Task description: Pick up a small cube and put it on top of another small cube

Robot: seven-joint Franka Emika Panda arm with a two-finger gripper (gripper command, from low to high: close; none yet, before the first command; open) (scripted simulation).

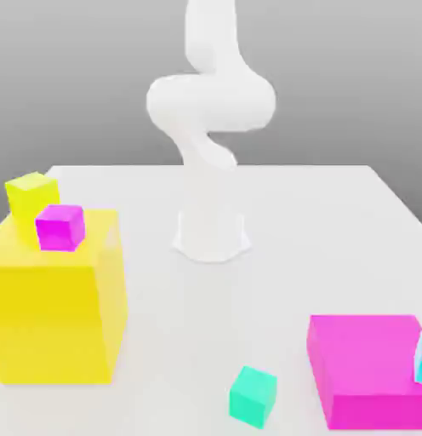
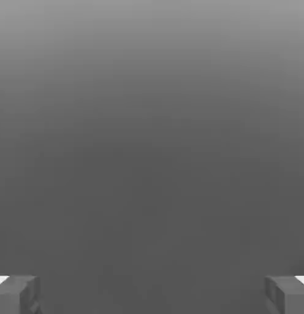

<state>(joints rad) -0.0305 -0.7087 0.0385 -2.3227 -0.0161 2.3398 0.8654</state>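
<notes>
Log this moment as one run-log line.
gripper: open, empty | yellow cube, magenta cube: at yellow block | green cube: on table | stacking: not done

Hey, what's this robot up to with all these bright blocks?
Nothing is being handled: the gripper is open and empty. The small yellow cube and small magenta cube are at the big yellow block, and a green cube is on the table. The stacking seems not yet begun.
</notes>
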